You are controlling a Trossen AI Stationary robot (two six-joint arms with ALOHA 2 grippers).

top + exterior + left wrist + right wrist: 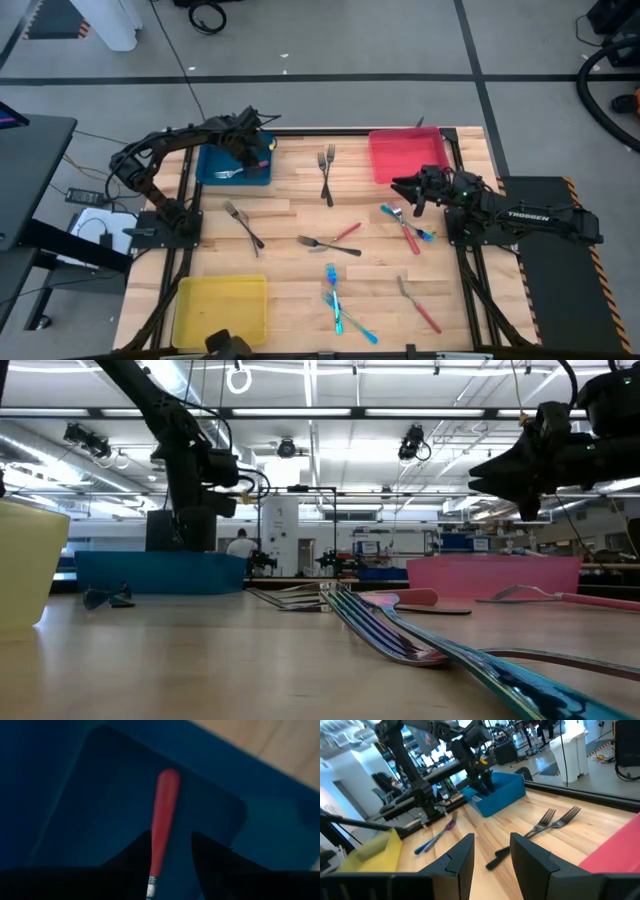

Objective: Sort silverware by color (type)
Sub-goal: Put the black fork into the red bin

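Left pincer (171, 851) grips a red-handled utensil (163, 815) over the blue tray (212, 165). Right pincer (491, 851) hovers empty, fingers parted, beside the red tray (405, 155).

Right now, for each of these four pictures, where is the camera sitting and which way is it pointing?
High view: overhead, straight down on the table; both arms show.
Low view: at tabletop height, looking level toward the room; arms drop in from above.
Left wrist view: on the left arm, facing into the blue tray; the left gripper straddles a red-handled utensil.
Right wrist view: on the right arm, looking across the table past the open right gripper.
Shared: the blue tray appears in all four.
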